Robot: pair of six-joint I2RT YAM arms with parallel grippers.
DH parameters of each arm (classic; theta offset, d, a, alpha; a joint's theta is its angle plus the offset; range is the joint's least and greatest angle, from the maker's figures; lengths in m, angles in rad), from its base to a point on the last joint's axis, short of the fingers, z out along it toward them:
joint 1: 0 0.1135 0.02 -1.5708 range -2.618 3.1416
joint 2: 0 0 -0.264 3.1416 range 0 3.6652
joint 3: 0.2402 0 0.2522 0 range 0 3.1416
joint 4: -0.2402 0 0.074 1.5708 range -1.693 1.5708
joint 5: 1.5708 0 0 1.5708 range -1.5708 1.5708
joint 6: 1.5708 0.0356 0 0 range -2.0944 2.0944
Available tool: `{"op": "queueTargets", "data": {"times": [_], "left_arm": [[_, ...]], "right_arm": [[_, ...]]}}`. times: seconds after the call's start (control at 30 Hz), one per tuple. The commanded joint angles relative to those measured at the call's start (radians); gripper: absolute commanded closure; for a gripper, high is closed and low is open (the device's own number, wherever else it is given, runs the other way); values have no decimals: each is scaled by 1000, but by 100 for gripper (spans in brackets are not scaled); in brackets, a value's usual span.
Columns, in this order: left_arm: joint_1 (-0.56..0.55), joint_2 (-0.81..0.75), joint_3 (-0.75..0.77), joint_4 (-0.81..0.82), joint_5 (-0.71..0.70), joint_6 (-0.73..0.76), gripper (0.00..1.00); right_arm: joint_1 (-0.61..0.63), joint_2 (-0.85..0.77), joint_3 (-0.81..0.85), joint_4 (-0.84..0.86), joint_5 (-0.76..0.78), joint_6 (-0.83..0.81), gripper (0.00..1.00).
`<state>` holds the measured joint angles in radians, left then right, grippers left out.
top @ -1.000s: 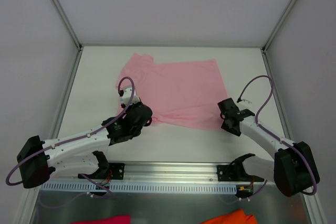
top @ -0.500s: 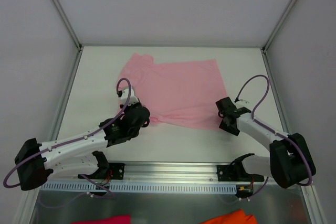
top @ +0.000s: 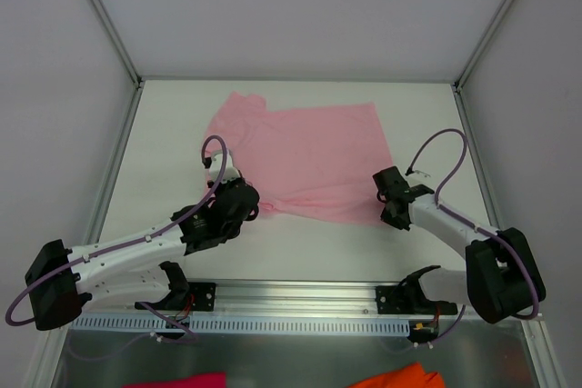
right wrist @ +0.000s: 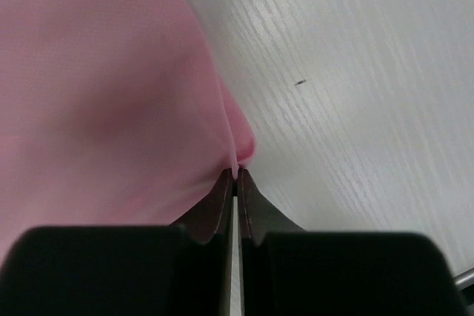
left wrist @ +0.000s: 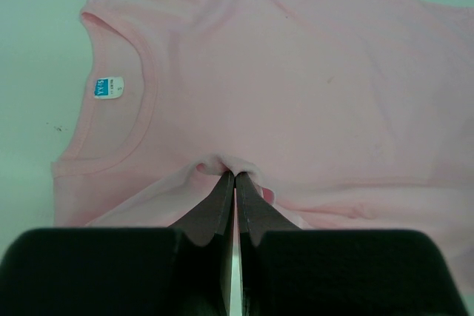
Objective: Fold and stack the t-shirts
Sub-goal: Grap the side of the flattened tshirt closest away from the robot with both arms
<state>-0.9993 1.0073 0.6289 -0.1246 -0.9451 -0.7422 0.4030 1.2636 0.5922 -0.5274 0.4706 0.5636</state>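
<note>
The pink t-shirt (top: 305, 156) lay spread flat on the white counter (top: 300, 247), across its middle and toward the far side, with 1 sleeve pointing to the far left. In the left wrist view its round collar (left wrist: 144, 101) lay open on the left, with a small blue and white neck label (left wrist: 109, 87) inside it.

The left arm (top: 136, 252) was held well above the counter at the shirt's near left edge. Its jaws were pressed together on a small raised pinch of pink cloth just beside the collar.

The right arm (top: 446, 224) reached to the shirt's near right corner. Its jaws were also clamped, with a thin fold of the shirt's edge caught between the tips and bare counter to the right of it.

A magenta cloth scrap (top: 186, 379) and an orange cloth scrap (top: 400, 376) lay at the very bottom of the top view, behind the arm bases and well apart from the shirt.
</note>
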Motion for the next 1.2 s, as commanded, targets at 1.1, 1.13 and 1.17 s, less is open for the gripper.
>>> {"op": "queueTargets", "data": {"times": [1.1, 1.13, 1.17], "left_arm": [[1, -16, 354, -570, -221, -201, 100], [1, -22, 357, -576, -224, -203, 100], [1, -32, 362, -584, -225, -204, 100]], "right_arm": [[2, -322, 193, -105, 151, -103, 99], [0, -346, 198, -111, 155, -103, 99], [2, -360, 210, -126, 163, -106, 99]]}}
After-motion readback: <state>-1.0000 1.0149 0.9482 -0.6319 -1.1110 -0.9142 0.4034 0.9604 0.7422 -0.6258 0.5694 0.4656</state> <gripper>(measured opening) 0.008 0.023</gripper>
